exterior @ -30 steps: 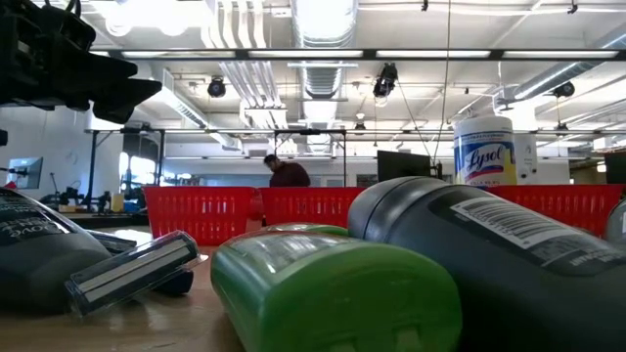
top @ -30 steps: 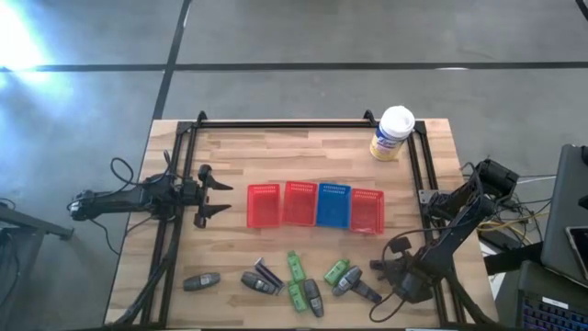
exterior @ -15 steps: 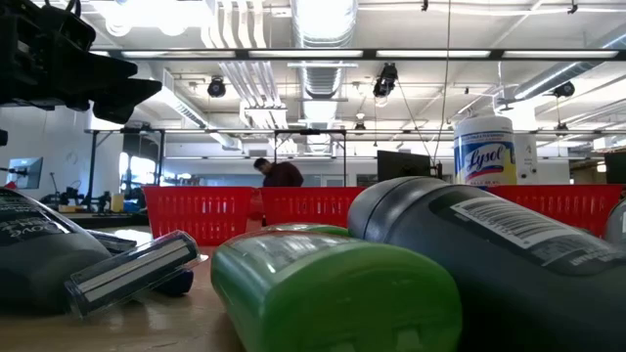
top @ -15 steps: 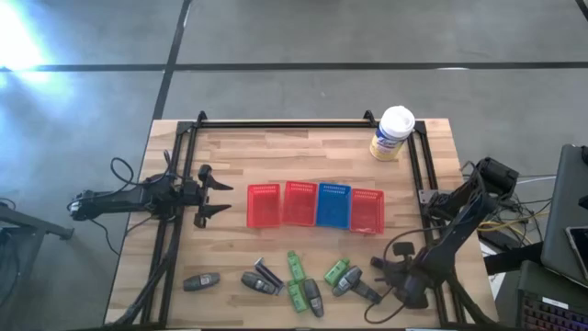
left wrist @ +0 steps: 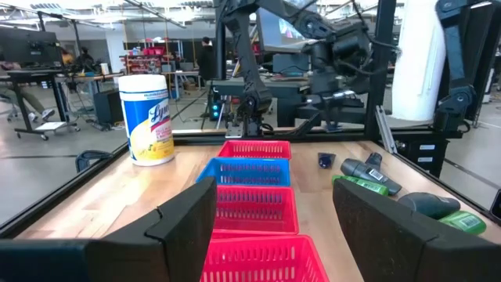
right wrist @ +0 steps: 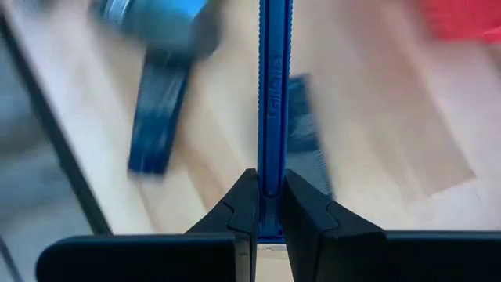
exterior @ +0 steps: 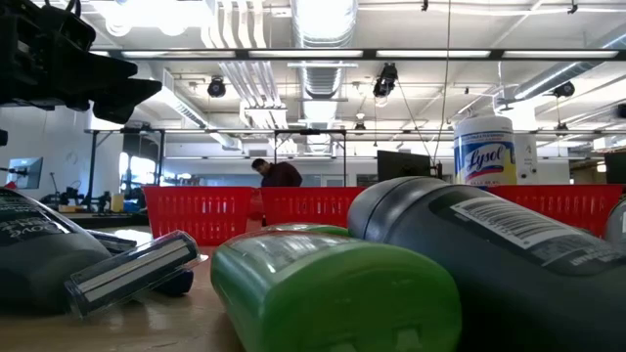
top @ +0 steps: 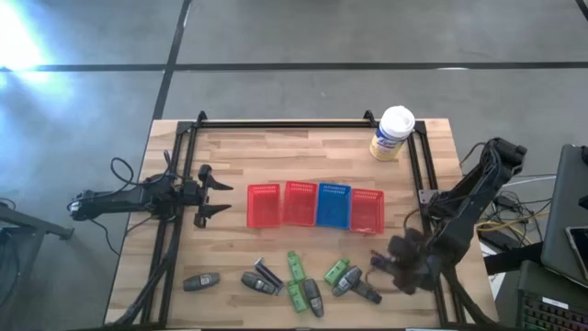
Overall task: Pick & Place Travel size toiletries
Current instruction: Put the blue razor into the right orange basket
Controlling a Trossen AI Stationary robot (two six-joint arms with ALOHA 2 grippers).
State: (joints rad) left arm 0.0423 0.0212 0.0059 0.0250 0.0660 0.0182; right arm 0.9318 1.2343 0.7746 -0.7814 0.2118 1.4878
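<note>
We are seeing the right gripper (top: 397,268) clamping a slim blue razor (right wrist: 274,102) edge-on above the table's (top: 230,248) near-right toiletries; the left gripper (top: 220,194) is idling wide, empty, far left.

An open-plan robotics lab — exposed ceiling ducts (exterior: 323,39), strip lights, workbenches (left wrist: 39,74), concrete floor (top: 276,32).

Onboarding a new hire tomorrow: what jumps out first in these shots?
The row of four mesh baskets at mid-table, three red and one blue. Then the right gripper, above the near right edge, shut on a slim blue razor. Grey and green toiletries are scattered along the near edge.
</note>
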